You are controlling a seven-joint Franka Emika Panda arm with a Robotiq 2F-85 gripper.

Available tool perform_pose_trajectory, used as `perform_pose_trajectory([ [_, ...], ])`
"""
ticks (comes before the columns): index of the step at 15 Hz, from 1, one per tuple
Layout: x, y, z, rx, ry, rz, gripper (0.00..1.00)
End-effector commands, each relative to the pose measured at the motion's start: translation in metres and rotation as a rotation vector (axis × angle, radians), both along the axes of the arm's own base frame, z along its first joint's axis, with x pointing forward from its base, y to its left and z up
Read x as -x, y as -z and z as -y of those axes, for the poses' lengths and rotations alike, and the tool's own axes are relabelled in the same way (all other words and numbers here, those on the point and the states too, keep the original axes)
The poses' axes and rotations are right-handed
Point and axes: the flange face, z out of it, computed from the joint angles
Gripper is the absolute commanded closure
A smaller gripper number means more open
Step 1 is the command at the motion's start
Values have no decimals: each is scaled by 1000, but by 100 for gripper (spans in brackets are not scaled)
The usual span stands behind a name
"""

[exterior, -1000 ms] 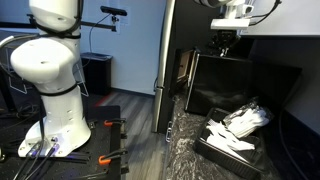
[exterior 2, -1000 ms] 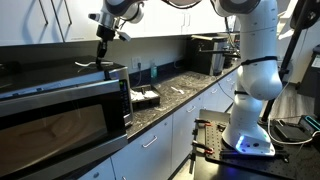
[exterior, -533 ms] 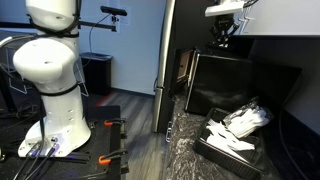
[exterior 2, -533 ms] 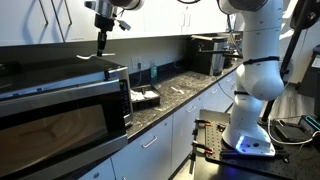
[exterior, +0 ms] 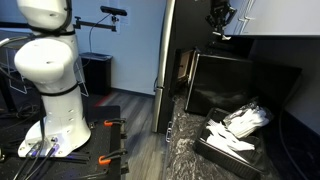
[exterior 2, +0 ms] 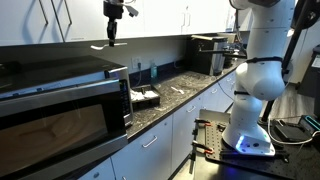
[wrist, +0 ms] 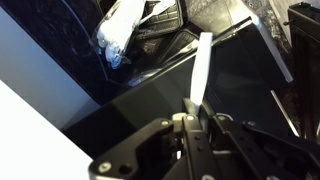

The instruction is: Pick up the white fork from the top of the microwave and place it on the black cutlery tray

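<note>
My gripper [exterior 2: 111, 34] is shut on the white fork [exterior 2: 103, 46] and holds it in the air well above the microwave [exterior 2: 60, 110]. In an exterior view the gripper [exterior: 219, 30] hangs high over the microwave [exterior: 240, 85]. In the wrist view the fork [wrist: 203, 62] sticks out from between the shut fingers [wrist: 190, 112], with the microwave's dark top [wrist: 120, 120] below. The black cutlery tray [exterior: 212, 152] sits on the counter beside the microwave and also shows in an exterior view [exterior 2: 147, 97] and in the wrist view [wrist: 165, 38].
A heap of white cutlery [exterior: 242, 122] fills the tray. A tall narrow dark cabinet [exterior: 166, 60] stands beside the microwave. White upper cabinets [exterior 2: 170, 15] hang over the dark granite counter [exterior 2: 185, 85]. The robot's white base [exterior: 49, 136] stands on a black table.
My gripper has risen from just above the microwave's top to well above it, carrying the white fork up with it.
</note>
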Motion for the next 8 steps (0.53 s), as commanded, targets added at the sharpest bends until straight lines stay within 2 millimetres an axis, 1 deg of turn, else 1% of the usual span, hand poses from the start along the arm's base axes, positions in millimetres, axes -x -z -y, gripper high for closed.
perform_pose_trajectory([
  [1, 32, -2, 16, 8, 152, -6, 97],
  [5, 61, 15, 39, -17, 299, -2, 97],
  [6, 68, 22, 45, -24, 326, 6, 97],
  [7, 80, 28, 54, -28, 348, 4, 97],
  [8, 88, 36, 58, -36, 373, 6, 97],
])
